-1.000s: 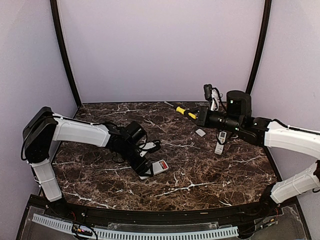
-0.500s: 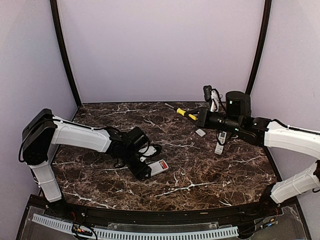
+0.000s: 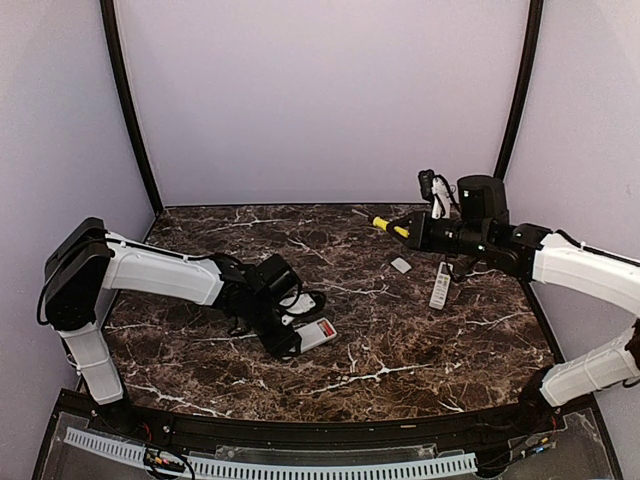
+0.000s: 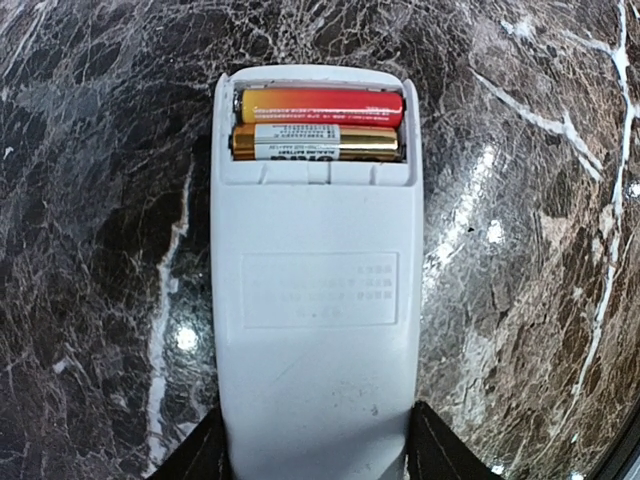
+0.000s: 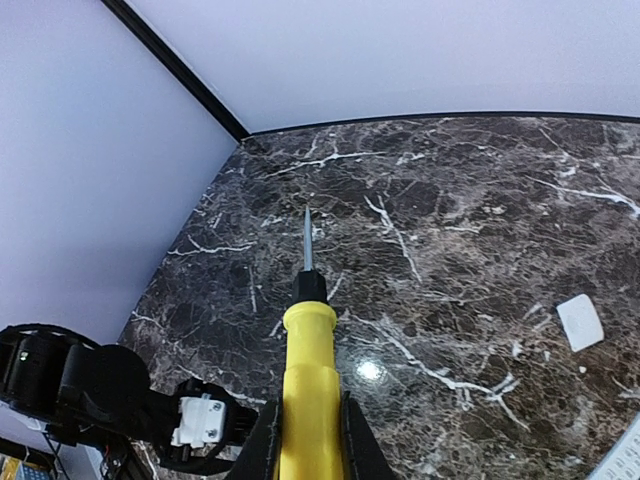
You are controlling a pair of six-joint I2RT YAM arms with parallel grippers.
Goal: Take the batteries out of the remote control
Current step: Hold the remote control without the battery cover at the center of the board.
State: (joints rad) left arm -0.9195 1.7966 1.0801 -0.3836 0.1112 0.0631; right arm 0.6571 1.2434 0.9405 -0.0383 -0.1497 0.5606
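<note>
Left end effector [image 4: 315, 462]: low over the dark marble-patterned counter [image 3: 400, 350], part-spread, one black finger [image 4: 200, 455] at each long side of a white plastic remote control [image 4: 315, 330]. Fingers right against the casing at its left end; impossible to tell whether pinching or only flanking.

Right end effector [image 5: 308, 445]: raised above the far right of the counter, pressed together on the yellow handle of a screwdriver [image 5: 308, 390]. Bare metal shaft pointing left and away from the wrist, clear of the counter.

Count:
- Two remotes: the one between the left fingers, lying back-up at near left of centre, plus a second white remote [image 3: 440, 285] flat on the counter at the right, below the right arm.
- Two slim cylindrical batteries [image 4: 320, 122]: one with red-orange casing [image 4: 320, 105], one gold [image 4: 315, 142].
- One screwdriver.
- One small flat white cover [image 3: 401, 265], loose on the counter just left of the second remote, apart from it.

Containers: one open battery compartment [image 4: 224, 120], at the right end of the held remote, away from the fingers. Inside, both batteries side by side, touching, lying across the remote's width, the red-orange one nearer the end wall.
</note>
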